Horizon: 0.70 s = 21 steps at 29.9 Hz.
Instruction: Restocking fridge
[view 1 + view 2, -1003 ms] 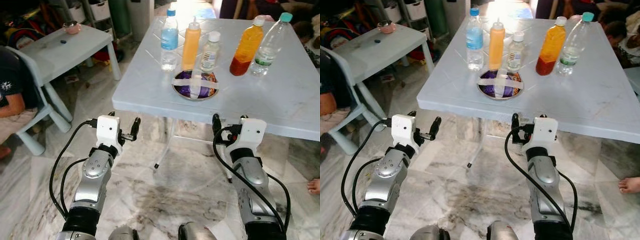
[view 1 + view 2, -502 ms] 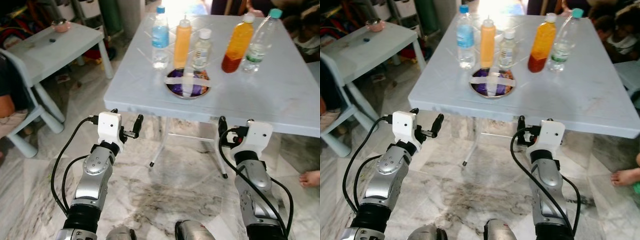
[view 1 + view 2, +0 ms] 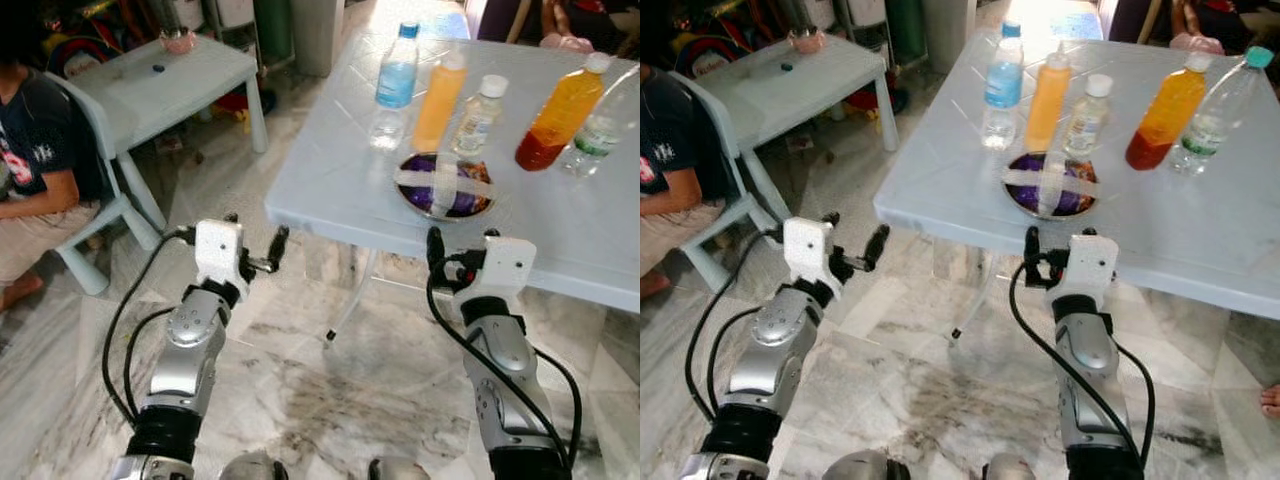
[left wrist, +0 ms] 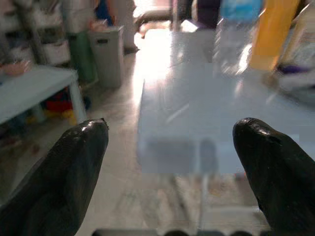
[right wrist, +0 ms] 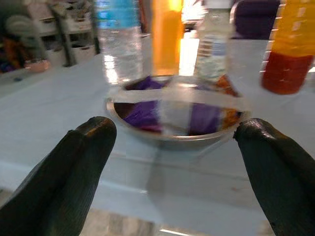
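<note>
both grippers hang over the marble floor [image 3: 330, 400] just short of the near edge of a pale blue table [image 3: 340, 180]. the left gripper [image 4: 170, 162] faces the table's corner, fingers spread wide with nothing between them. the right gripper [image 5: 172, 167] points at a metal bowl [image 3: 444, 186] crossed with tape, fingers also wide apart and empty. behind the bowl stand a blue-label water bottle [image 3: 392, 85], an orange sauce bottle [image 3: 439, 90], a small clear bottle [image 3: 476, 112], a juice bottle [image 3: 560, 110] and a clear bottle [image 3: 1218, 100]. a person [image 3: 40, 160] sits on a chair at left, beside a small table [image 3: 165, 80]
</note>
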### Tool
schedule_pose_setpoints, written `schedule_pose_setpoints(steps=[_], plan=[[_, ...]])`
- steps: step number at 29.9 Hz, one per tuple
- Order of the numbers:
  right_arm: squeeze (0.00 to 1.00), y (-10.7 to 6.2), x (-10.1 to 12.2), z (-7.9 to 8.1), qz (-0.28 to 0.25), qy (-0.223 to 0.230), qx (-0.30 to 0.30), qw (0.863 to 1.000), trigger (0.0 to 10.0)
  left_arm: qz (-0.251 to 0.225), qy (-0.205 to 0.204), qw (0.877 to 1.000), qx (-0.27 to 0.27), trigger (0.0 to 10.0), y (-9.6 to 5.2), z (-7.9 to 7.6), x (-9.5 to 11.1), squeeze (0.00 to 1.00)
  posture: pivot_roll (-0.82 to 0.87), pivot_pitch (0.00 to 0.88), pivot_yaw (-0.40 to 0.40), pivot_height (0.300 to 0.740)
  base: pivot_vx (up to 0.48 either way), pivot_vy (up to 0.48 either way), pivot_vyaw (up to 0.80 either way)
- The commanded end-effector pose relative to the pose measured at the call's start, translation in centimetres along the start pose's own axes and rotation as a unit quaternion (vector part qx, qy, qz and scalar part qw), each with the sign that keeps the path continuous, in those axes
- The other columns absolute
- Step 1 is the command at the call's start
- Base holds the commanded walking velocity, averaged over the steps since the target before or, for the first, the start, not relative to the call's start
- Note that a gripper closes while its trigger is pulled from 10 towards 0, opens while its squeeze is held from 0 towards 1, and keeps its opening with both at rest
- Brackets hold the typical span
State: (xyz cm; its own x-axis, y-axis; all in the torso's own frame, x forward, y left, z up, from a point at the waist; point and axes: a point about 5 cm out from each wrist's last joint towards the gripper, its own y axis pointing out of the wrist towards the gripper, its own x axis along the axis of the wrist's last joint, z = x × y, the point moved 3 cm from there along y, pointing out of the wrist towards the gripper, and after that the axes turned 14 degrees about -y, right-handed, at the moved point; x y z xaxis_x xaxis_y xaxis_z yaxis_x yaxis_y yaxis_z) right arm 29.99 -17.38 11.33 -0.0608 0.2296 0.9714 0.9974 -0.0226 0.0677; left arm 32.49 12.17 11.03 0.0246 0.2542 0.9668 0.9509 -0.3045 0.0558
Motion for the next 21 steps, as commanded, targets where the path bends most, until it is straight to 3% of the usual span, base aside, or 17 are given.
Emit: schedule_pose_setpoints(steps=[1, 6, 21], plan=[[0.00, 0.0, 0.6, -0.5, -0.014, -0.006, -0.006, 1.000, 10.0, -0.008, -0.003, 1.000, -0.019, 10.0, 0.4, -0.9, 0.6, 0.00, -0.13, 0.043, 0.047, 0.740, 0.000, 0.000, 0.00], [0.00, 0.2, 1.4, -0.2, -0.027, -0.013, -0.001, 1.000, 10.0, -0.012, -0.006, 1.000, -0.029, 10.0, 0.5, -1.3, 0.8, 0.00, -0.13, 0.042, 0.046, 0.740, 0.000, 0.000, 0.00], [0.00, 0.2, 1.5, -0.5, -0.030, -0.019, -0.007, 0.999, 10.0, -0.002, -0.006, 0.999, -0.034, 10.0, -0.1, -1.3, 0.0, 0.00, -0.13, 0.046, 0.045, 0.740, 0.000, 0.000, -0.78]])
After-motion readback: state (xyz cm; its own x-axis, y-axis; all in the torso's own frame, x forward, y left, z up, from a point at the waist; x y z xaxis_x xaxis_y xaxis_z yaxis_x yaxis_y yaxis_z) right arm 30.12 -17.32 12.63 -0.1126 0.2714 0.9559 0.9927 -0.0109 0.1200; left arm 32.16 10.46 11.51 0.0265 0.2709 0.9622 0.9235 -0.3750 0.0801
